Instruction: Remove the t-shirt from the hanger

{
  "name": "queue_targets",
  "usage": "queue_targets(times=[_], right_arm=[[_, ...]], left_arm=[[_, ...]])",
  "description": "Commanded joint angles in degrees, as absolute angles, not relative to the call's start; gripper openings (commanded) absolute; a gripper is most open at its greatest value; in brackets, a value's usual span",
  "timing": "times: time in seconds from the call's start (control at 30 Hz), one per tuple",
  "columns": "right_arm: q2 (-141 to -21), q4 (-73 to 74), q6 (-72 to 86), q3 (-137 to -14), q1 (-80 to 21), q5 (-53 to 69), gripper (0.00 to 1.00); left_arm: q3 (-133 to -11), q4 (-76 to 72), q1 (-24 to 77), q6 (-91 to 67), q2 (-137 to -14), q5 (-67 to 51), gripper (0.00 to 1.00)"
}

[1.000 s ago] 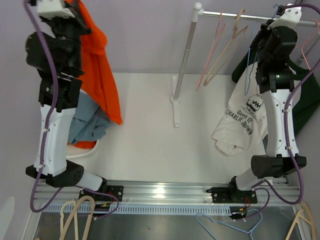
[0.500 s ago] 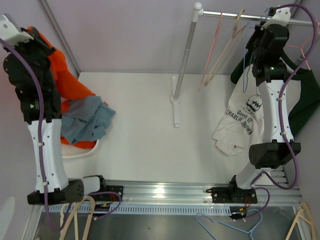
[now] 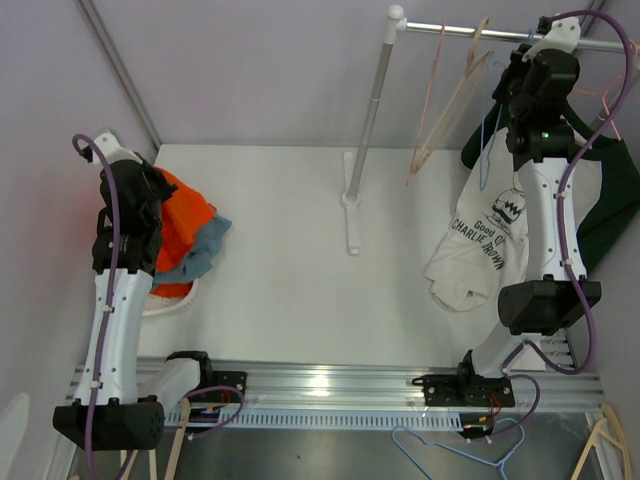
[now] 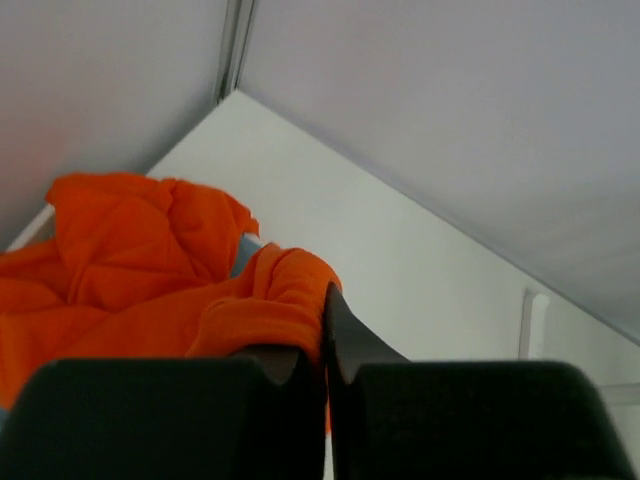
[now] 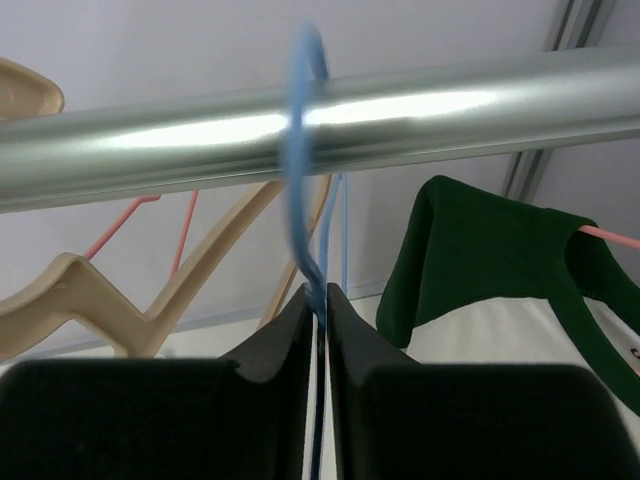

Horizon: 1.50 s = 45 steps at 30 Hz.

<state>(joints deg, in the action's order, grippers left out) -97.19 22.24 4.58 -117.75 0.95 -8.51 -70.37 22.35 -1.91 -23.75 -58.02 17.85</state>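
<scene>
Pinching orange t-shirt fold in nearly shut left claw; clamping blue hanger neck in right claw, rail just above

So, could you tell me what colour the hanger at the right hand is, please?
The hanger is light blue, clearest in the right wrist view.

bright, even light; glare streaks the rail, near fingers blurred dark.
</scene>
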Motion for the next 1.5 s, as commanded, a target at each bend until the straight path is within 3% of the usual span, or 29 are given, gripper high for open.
queue_targets(times=[0.0, 0.03, 0.1, 0.17, 0.2, 0.33, 0.63, 0.67, 0.77, 0.93, 1.0, 1.1, 1.3, 1.43, 1.47], right_arm=[[-95.5, 20.4, 4.8, -118.0, 1.1, -7.7, 0.16], [-95.5, 20.3, 4.7, -118.0, 1.1, -8.0, 0.17], [-95.2, 20.5, 4.6, -118.0, 1.1, -8.6, 0.26], [-94.7, 20.8, 4.5, -118.0, 1.1, -9.3, 0.31], [-94.6, 21.0, 4.3, -118.2, 1.1, -9.5, 0.31], [-93.9, 27.6, 4.3, -122.2, 2.0, -8.4, 0.33], [-83.2, 35.0, 4.4, -117.2, 5.4, -4.4, 0.73], [-82.9, 36.0, 4.0, -117.8, 5.9, -4.4, 0.81], [-82.9, 39.3, 3.4, -120.6, 8.6, -1.2, 0.81], [-81.3, 40.5, 3.2, -121.2, 10.5, 0.7, 0.81], [-81.1, 41.8, 2.8, -121.9, 10.9, -1.6, 0.82], [-81.4, 43.9, 2.5, -123.0, 12.6, -4.8, 0.85], [-89.0, 48.8, 2.3, -130.2, 19.6, 0.2, 0.87], [-92.5, 50.2, 2.3, -132.7, 22.7, 4.1, 0.89], [-92.9, 49.9, 2.2, -132.8, 23.0, 4.4, 0.94]], left_arm=[[-69.0, 27.9, -1.8, -27.5, -59.0, 14.1, 0.12], [-68.7, 29.6, -1.7, -28.1, -59.5, 13.1, 0.18], [-67.9, 29.7, -1.8, -28.4, -60.0, 10.2, 0.67], [-67.3, 29.9, -1.8, -28.9, -59.7, 10.1, 0.97], [-67.6, 29.4, -1.8, -28.7, -59.3, 10.0, 1.00], [-71.1, 29.5, -0.8, -26.8, -58.0, 11.3, 0.99], [-83.3, 32.4, 12.3, -15.8, -59.7, 26.9, 1.00], [-83.2, 32.4, 12.3, -15.1, -60.0, 29.6, 0.99], [-83.7, 32.7, 11.1, -13.3, -61.7, 32.3, 0.99], [-84.5, 34.3, 4.1, -14.5, -64.5, 25.7, 0.99], [-84.4, 34.3, 4.7, -13.3, -64.6, 22.6, 0.96], [-85.7, 37.9, 10.9, -12.8, -66.8, 22.0, 0.99], [-86.0, 44.6, 14.1, -11.8, -72.7, 17.3, 1.00], [-84.4, 49.0, 14.1, -13.0, -73.8, 20.4, 0.99], [-83.9, 49.7, 14.1, -13.3, -73.7, 22.4, 1.00]])
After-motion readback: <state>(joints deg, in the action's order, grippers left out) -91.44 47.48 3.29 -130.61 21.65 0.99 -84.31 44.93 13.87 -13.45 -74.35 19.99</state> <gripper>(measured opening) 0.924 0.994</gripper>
